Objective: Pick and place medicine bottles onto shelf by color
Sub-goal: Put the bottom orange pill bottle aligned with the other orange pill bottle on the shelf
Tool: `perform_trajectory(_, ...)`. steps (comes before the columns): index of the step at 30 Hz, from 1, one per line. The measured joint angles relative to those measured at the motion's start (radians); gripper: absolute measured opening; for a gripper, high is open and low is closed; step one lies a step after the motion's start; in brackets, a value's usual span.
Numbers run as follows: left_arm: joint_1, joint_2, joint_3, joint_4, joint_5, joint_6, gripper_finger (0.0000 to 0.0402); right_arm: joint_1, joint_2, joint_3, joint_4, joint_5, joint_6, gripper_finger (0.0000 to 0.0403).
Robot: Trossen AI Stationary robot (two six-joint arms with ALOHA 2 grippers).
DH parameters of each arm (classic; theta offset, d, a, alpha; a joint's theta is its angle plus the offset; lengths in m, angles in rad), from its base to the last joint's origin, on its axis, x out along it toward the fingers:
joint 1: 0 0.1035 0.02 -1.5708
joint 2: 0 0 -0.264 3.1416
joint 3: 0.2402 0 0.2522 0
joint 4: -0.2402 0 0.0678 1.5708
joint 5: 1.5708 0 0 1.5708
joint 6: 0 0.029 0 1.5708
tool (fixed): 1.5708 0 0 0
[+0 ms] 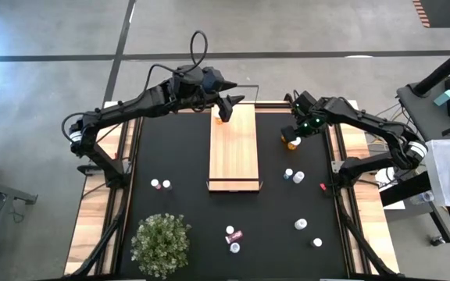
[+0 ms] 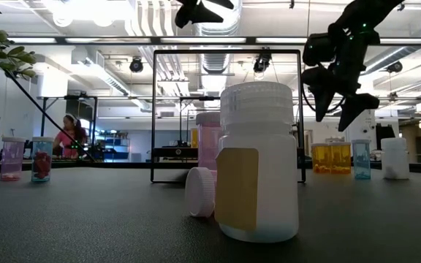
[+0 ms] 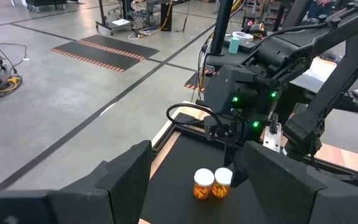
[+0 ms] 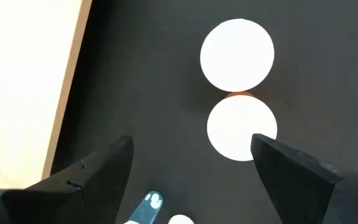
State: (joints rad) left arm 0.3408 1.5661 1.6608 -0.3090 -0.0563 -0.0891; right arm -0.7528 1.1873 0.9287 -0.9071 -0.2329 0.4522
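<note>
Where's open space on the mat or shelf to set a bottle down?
Most of the shelf is bare, except an orange bottle at its far end. The mat between shelf and left edge is open. Right of the shelf is crowded.

We see two black, angular-linked arms, a looping black cable arching over the left hand (image 1: pixel 226 102), small green lights glowing on the right hand (image 1: pixel 301 129), and white collars near both bases.

Black mat (image 1: pixel 178 156); light wood shelf (image 1: pixel 233 144); amber, white-capped bottles (image 3: pixel 211 183); green plant (image 1: pixel 161 243), near left.
</note>
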Motion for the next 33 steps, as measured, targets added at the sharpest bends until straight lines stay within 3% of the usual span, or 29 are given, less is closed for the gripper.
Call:
perform_trajectory(22,0.000,0.000,-0.001,-0.049,0.000,0.000,0.0240,0.002,0.042,-0.016,0.005,0.155,-0.008,0.0297)
perform_trajectory(33,0.000,0.000,-0.002,-0.052,0.000,0.000,0.0240,0.003,0.132,-0.017,0.026,0.156,-0.008,0.0290)
